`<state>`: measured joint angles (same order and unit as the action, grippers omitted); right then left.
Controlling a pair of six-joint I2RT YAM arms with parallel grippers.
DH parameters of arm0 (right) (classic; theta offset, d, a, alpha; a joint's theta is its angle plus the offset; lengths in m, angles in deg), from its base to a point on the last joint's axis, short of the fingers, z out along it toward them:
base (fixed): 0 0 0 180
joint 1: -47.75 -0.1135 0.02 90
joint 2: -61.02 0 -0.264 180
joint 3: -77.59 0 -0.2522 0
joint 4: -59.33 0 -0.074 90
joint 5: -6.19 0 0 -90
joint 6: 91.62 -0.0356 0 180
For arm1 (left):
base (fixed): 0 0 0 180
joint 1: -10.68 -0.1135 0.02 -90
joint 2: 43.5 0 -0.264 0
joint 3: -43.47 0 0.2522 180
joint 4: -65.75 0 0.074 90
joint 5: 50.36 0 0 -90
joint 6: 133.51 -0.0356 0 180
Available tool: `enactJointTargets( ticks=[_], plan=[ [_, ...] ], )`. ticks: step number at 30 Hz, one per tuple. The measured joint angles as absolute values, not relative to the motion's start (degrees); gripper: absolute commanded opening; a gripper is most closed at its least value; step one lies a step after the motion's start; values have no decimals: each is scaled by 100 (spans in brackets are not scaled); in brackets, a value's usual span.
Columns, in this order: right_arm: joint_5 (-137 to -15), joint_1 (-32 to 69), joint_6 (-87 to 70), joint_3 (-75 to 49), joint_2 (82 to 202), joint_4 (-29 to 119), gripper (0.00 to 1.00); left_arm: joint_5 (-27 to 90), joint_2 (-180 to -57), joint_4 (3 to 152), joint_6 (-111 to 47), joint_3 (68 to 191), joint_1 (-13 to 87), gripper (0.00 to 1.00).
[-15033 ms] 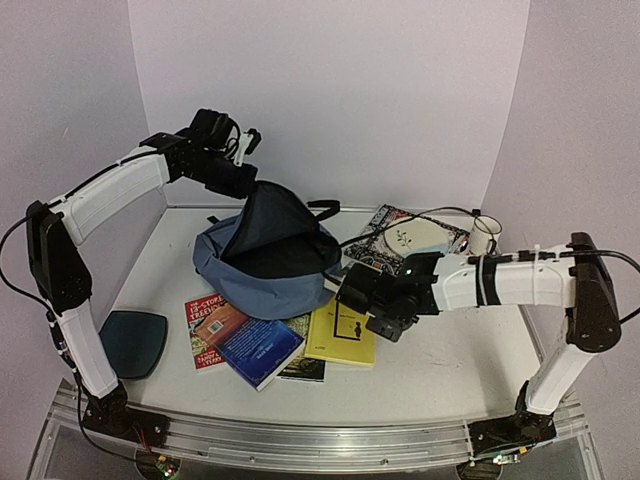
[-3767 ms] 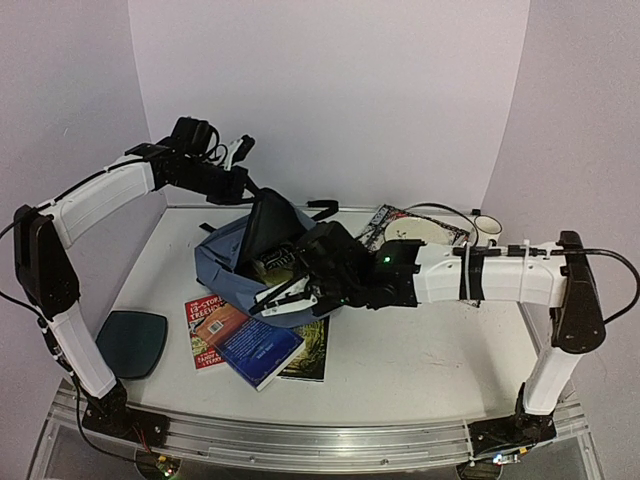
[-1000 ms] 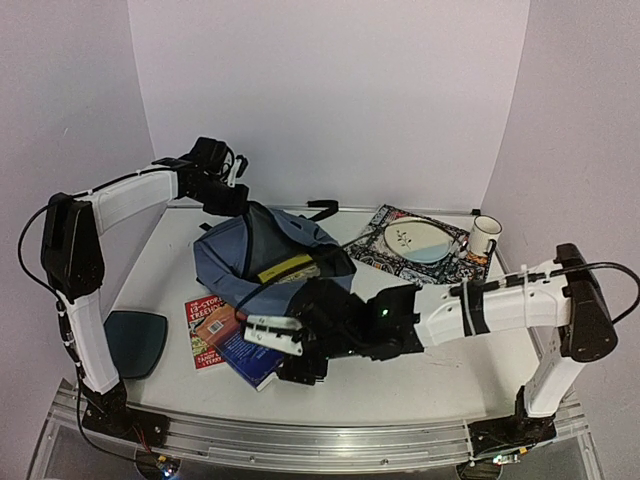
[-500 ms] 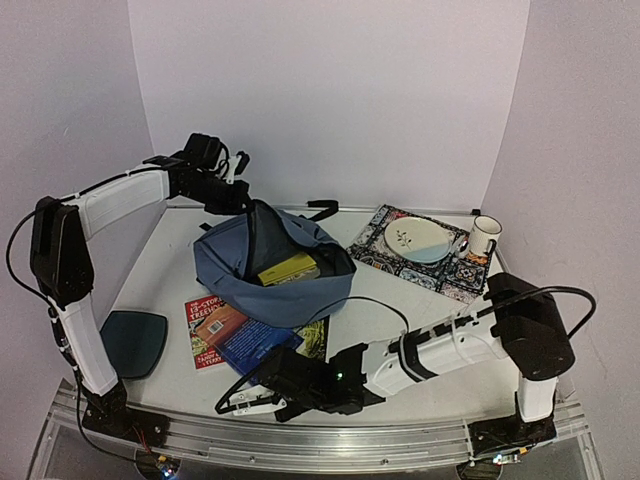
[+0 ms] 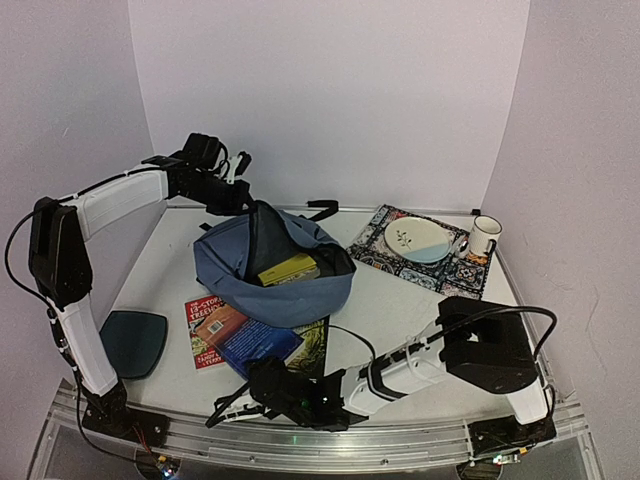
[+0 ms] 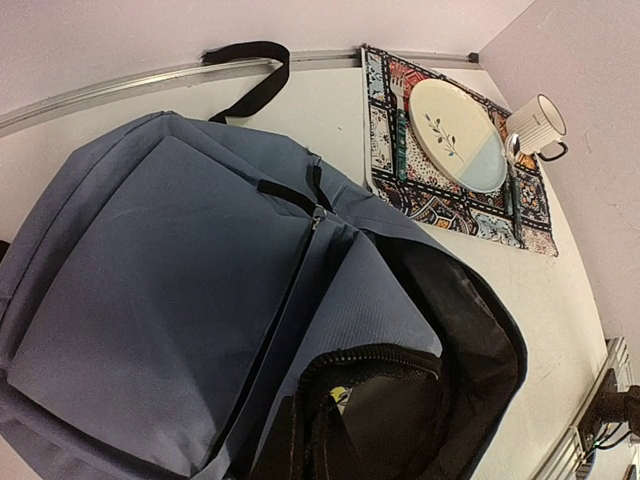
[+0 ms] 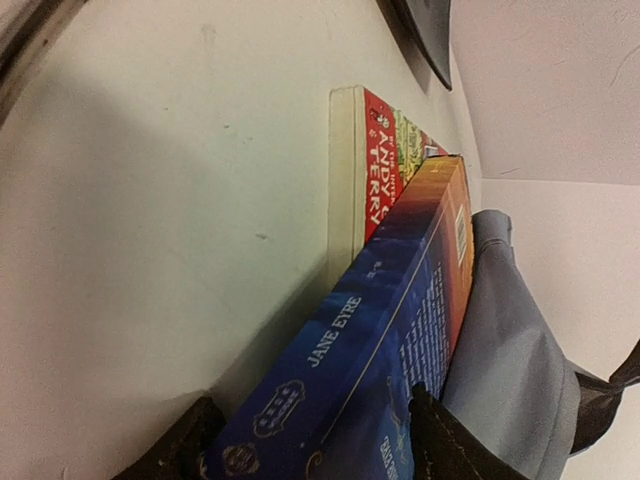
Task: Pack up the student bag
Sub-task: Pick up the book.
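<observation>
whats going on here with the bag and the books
A two-arm robot is packing the student bag. The left pincer is shut on the bag's top edge, holding its mouth open; a yellow book lies inside. The right pincer, low at the near edge of the table, straddles a blue book lying on a red book; whether it grips yet is unclear.

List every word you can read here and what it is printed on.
"JANE EYRE": spine of the blue paperback book.
"ANDY" and "TERRY": spine of the red paperback book beneath it.
Blue book's back-cover print: too blurred to read.
Red book's cover title, top view: too small to read surely.
No readable text: the yellow book in the slate-blue fabric backpack.
</observation>
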<state>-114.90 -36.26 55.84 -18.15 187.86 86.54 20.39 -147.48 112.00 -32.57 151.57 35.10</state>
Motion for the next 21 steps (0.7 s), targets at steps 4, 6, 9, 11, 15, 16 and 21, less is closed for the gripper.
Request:
enactJointTargets(
  ticks=[4,6,9,11,15,16,21],
  plan=[
    [-11630,-3663,5889,-1819,18938,8949,30,2022,-14748,11204,-3259,15157,3510,0],
    [-11729,-3685,5968,-1844,18948,9043,20,2022,-14748,11204,-3259,15157,3510,0],
    [-11877,-3689,5981,-1854,18891,9263,7,2016,-14748,11209,-3259,15157,3510,0],
    [-11852,-3680,5958,-1906,18787,9176,2,2012,-14748,11215,-3263,15157,3510,0],
    [-11707,-3661,5814,-1991,18364,8603,0,2011,-14748,11237,-3276,15159,3510,0],
    [-11666,-3657,5755,-2008,18234,8436,0,2011,-14748,11244,-3277,15159,3510,0],
    [-11472,-3656,5469,-2077,17458,7461,0,2011,-14748,11248,-3279,15159,3510,0]
  ],
)
